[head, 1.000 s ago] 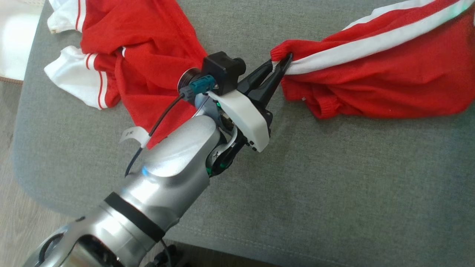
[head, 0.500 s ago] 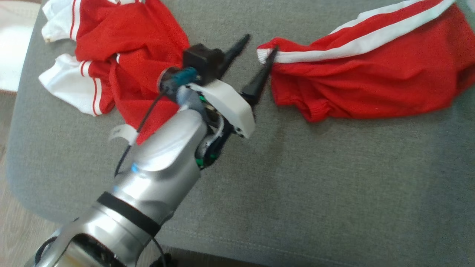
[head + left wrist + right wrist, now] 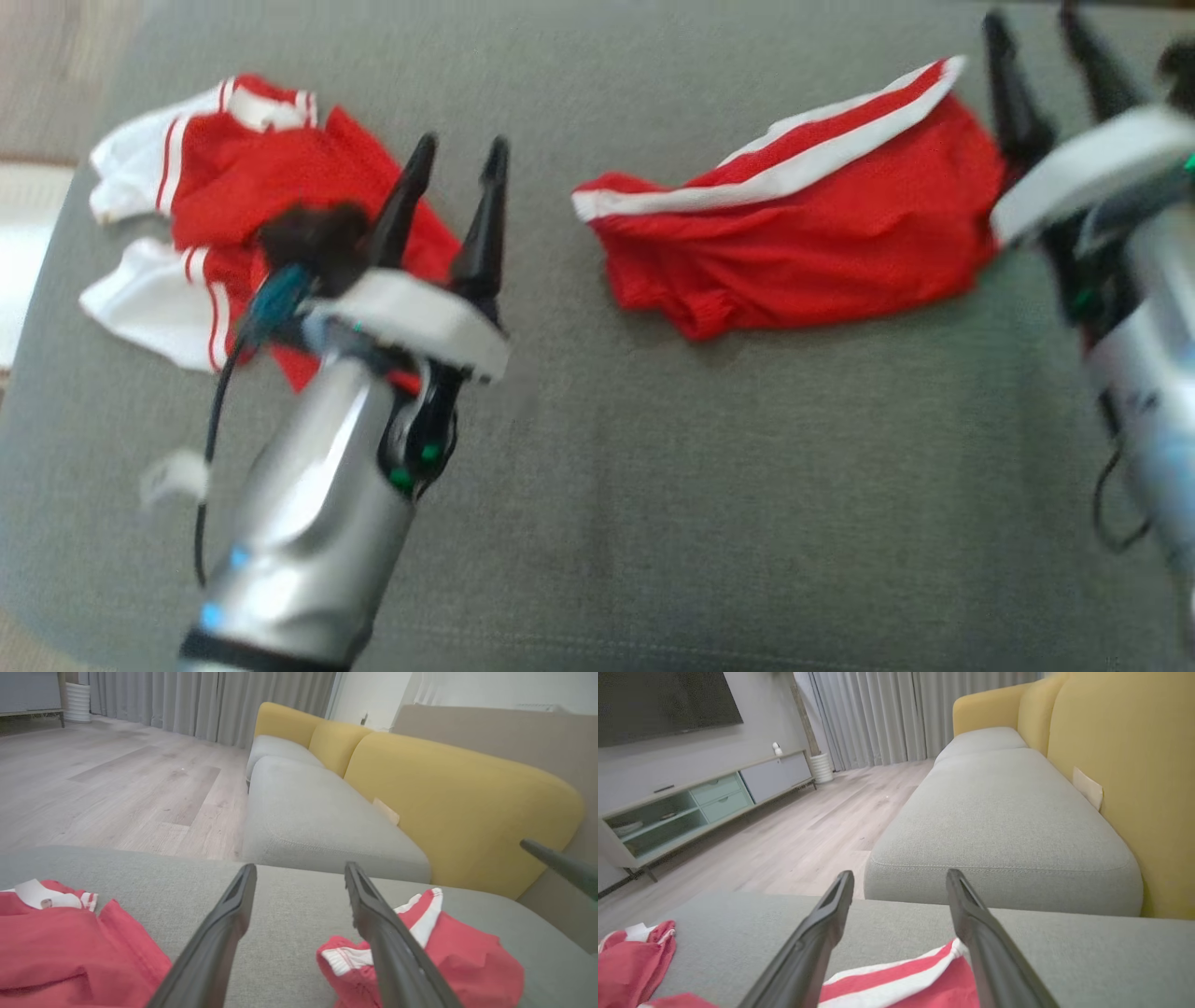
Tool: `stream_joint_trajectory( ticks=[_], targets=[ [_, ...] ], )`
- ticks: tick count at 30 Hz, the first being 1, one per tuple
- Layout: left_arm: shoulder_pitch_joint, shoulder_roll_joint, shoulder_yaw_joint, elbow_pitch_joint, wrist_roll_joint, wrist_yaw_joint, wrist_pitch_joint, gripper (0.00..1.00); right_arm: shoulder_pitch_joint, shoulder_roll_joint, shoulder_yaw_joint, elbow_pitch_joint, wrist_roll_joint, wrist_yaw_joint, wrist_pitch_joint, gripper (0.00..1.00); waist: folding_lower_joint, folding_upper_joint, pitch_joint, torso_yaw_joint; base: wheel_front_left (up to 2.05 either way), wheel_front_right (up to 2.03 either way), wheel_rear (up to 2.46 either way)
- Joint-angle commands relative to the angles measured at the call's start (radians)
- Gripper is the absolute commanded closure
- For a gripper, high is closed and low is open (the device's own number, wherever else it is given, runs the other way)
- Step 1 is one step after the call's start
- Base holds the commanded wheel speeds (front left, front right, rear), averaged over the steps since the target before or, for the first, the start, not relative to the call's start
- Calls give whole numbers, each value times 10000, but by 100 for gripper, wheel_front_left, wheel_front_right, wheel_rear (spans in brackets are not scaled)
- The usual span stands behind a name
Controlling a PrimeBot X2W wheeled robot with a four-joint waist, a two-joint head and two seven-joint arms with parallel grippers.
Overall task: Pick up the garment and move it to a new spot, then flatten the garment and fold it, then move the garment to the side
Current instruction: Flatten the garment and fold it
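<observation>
The garment (image 3: 803, 233), red with white stripes, lies bunched in a long strip on the grey cushion (image 3: 653, 485). My left gripper (image 3: 461, 145) hovers open to its left, well apart from its striped end, with nothing between the fingers. My right gripper (image 3: 1032, 17) stands open just past the garment's right end. In the left wrist view the left gripper (image 3: 300, 870) is open and the garment (image 3: 467, 961) lies behind its right finger. In the right wrist view the garment (image 3: 906, 984) lies below the open right gripper (image 3: 900, 877).
A second red and white garment (image 3: 233, 168) lies crumpled at the cushion's left, partly under my left arm. A yellow sofa back (image 3: 458, 793) and another grey seat (image 3: 999, 826) lie beyond. Wood floor (image 3: 93, 788) borders the cushion's edge.
My left gripper opened, let go of the garment's striped corner and drew back to the left. The head camera shifted, and the right gripper is now in view, open.
</observation>
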Motion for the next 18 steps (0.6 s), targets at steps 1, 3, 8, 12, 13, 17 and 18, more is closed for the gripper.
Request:
stream_joint_trajectory(
  ticks=[1, 3, 8, 12, 13, 17, 18],
  targets=[
    [56, 246, 487, -481, 135, -59, -122, 0, 194, 87, -15, -360, 9, -9, -236, 0, 0, 0, -689, -518, 0, 0, 0],
    [799, 215, 925, -1067, 443, -198, -122, 0, 871, 288, -135, -567, -83, -9, -627, 0, 0, 0, -1046, -701, 0, 0, 0],
    [2680, 56, 1851, -2397, 966, -618, -122, 0, 2538, 943, -866, -1068, -424, -9, -1091, 0, 0, 0, -1709, -1149, 0, 0, 0],
    [3897, -57, 2219, -3100, 1325, -975, -122, 0, 3857, 1510, -1569, -1586, -955, -9, -1217, 0, 0, 0, -2042, -1356, 0, 0, 0],
    [4146, -74, 2270, -3215, 1416, -1038, -122, 0, 4176, 1651, -1755, -1725, -1108, -9, -1233, 0, 0, 0, -2097, -1395, 0, 0, 0],
    [4862, -111, 2381, -3565, 1542, -1153, -122, 0, 5162, 2246, -2643, -2318, -1638, -9, -1268, 0, 0, 0, -2133, -1549, 0, 0, 0],
    [4965, -113, 2351, -3611, 1495, -1154, -122, 0, 5339, 2363, -2824, -2456, -1777, -9, -1272, 0, 0, 0, -2135, -1572, 0, 0, 0]
  ],
)
